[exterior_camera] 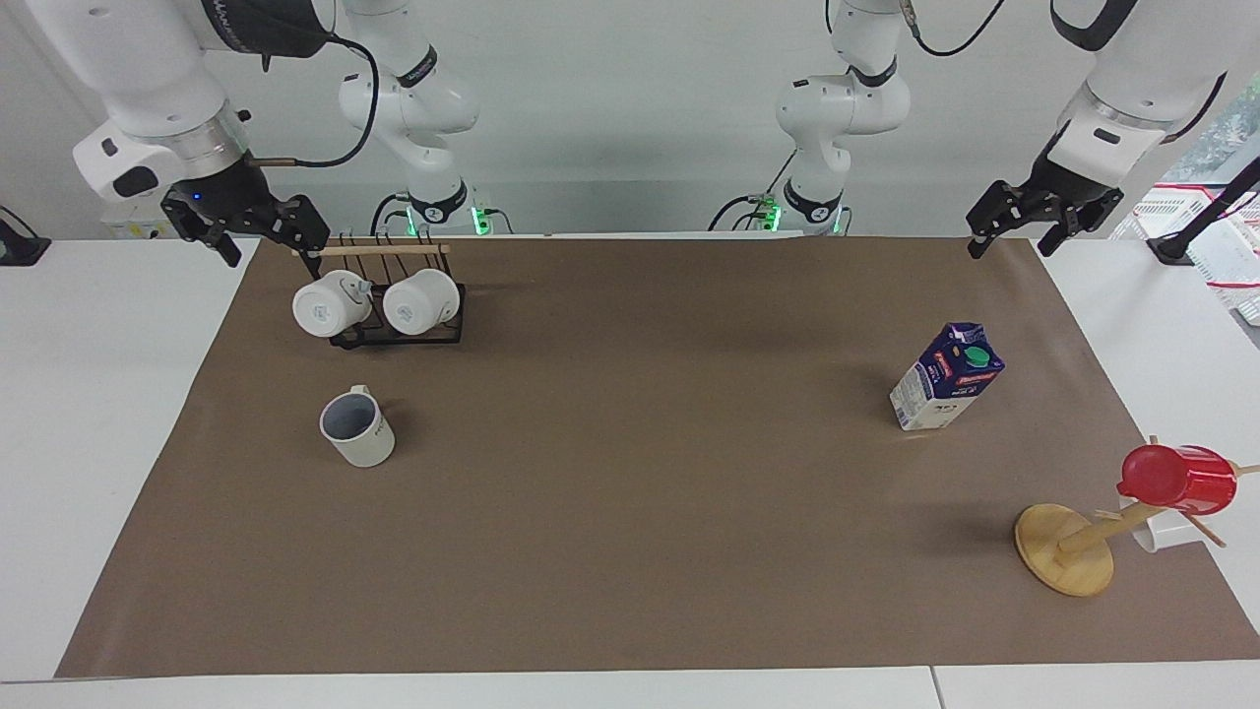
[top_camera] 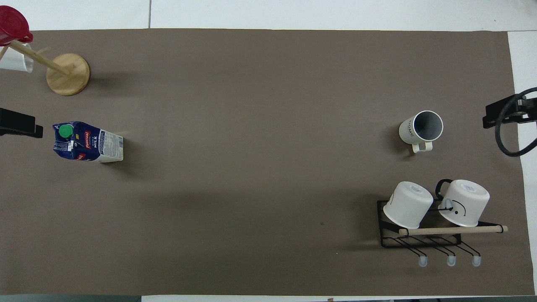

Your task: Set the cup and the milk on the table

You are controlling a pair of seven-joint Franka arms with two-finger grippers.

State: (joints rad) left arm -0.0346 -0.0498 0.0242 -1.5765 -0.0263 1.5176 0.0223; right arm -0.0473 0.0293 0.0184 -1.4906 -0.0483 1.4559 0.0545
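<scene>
The cup (exterior_camera: 356, 428) (top_camera: 420, 128), off-white with a dark inside, stands upright on the brown paper of the table (exterior_camera: 630, 551) (top_camera: 260, 105), toward the right arm's end and farther from the robots than the black rack. The milk (exterior_camera: 947, 377) (top_camera: 88, 141), a blue and white carton with a green cap, stands upright on the paper toward the left arm's end. My right gripper (exterior_camera: 271, 246) is open and empty, raised beside the rack. My left gripper (exterior_camera: 1014, 241) is open and empty, raised over the paper's end, well apart from the milk.
A black wire rack (exterior_camera: 394, 335) (top_camera: 390, 241) holds two white mugs beside a wooden bar. A wooden mug tree (exterior_camera: 1065, 549) (top_camera: 68, 74) carries a red mug (exterior_camera: 1176, 478) (top_camera: 12, 27) and a white mug (exterior_camera: 1162, 534) (top_camera: 16, 61), farther from the robots than the milk.
</scene>
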